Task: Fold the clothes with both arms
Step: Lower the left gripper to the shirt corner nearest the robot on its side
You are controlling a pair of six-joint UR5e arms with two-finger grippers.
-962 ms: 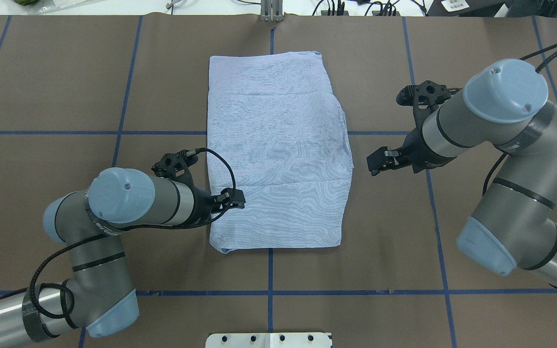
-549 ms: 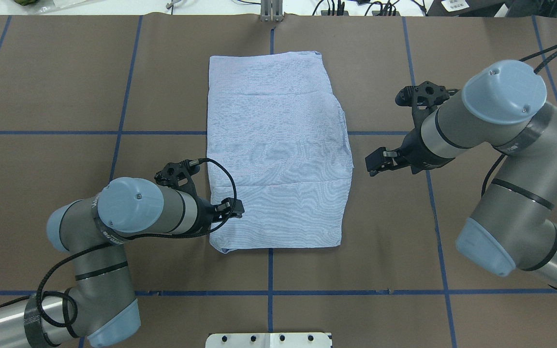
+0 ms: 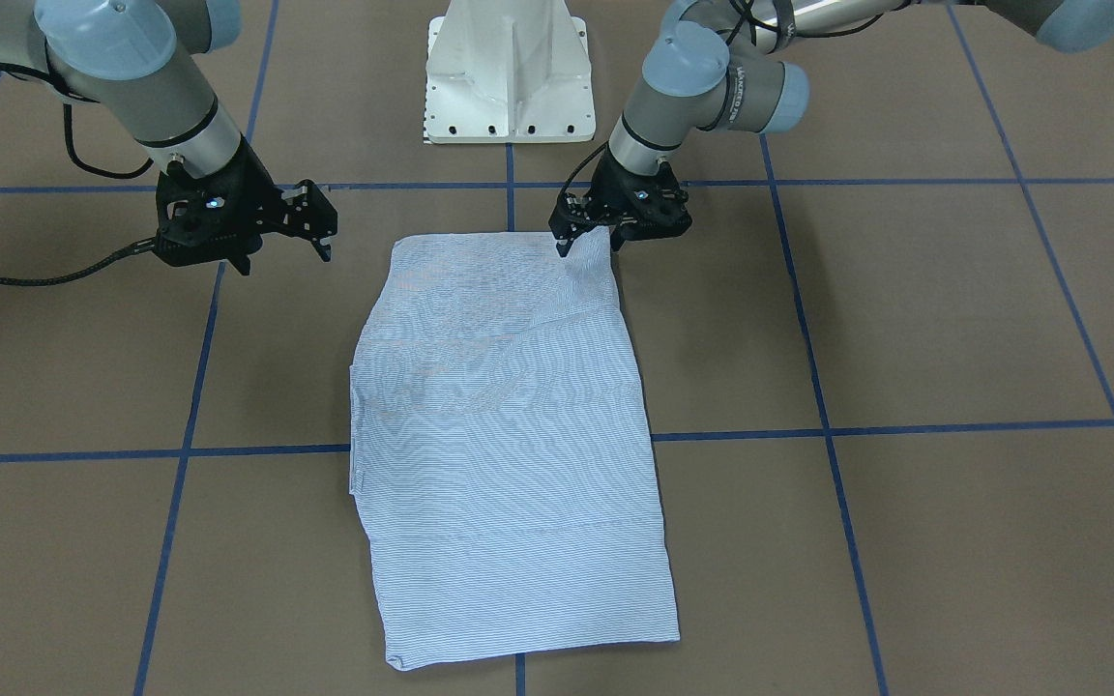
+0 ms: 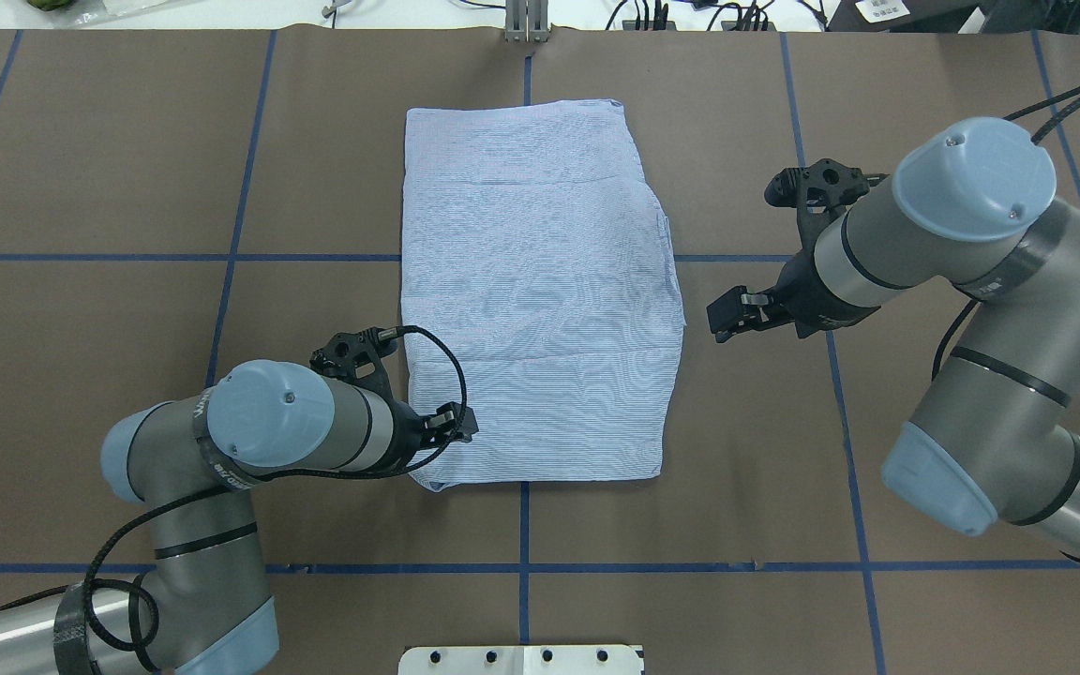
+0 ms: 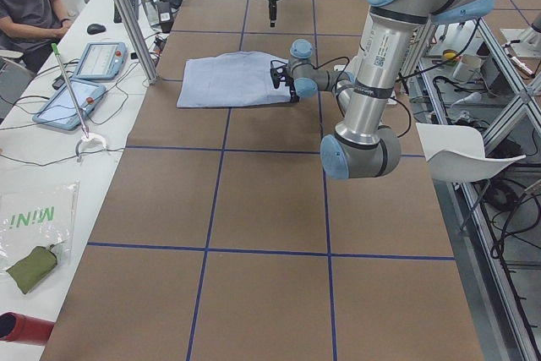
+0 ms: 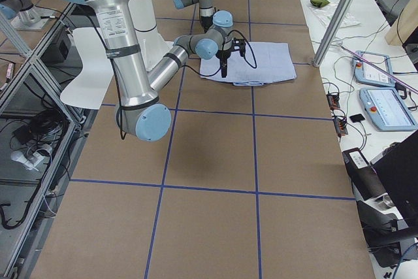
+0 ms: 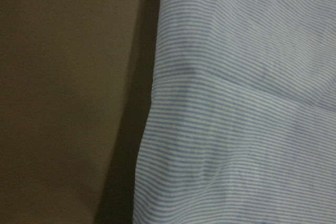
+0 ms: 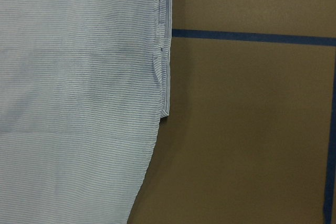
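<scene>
Now the light blue, finely white-striped shirt (image 4: 540,300) lies flat in the middle of the brown paper-covered table (image 4: 109,150). It is folded to a tall rectangle with sleeves and collar tucked out of sight, and it lies just as it did a second ago. What changes is the silver-grey left arm (image 4: 277,441). Over that second it slides along the shirt's left edge toward the robot, and its black left gripper (image 4: 458,428) now sits low at the near left corner. In the front-facing view its jaws stand apart on either side of that corner, and as far as I can tell they have not yet closed on the cloth. The left wrist view shows only the striped edge against the table. The silver-grey right arm (image 4: 952,225) barely stirs. Its black right gripper (image 4: 723,319) hangs just beside the shirt's right edge, clear of the cloth, jaws spread and empty. To my eye the left side is lining up a corner pinch for the next fold, while the right has yet to reach its own corner, so a two-handed lift is not ready.
</scene>
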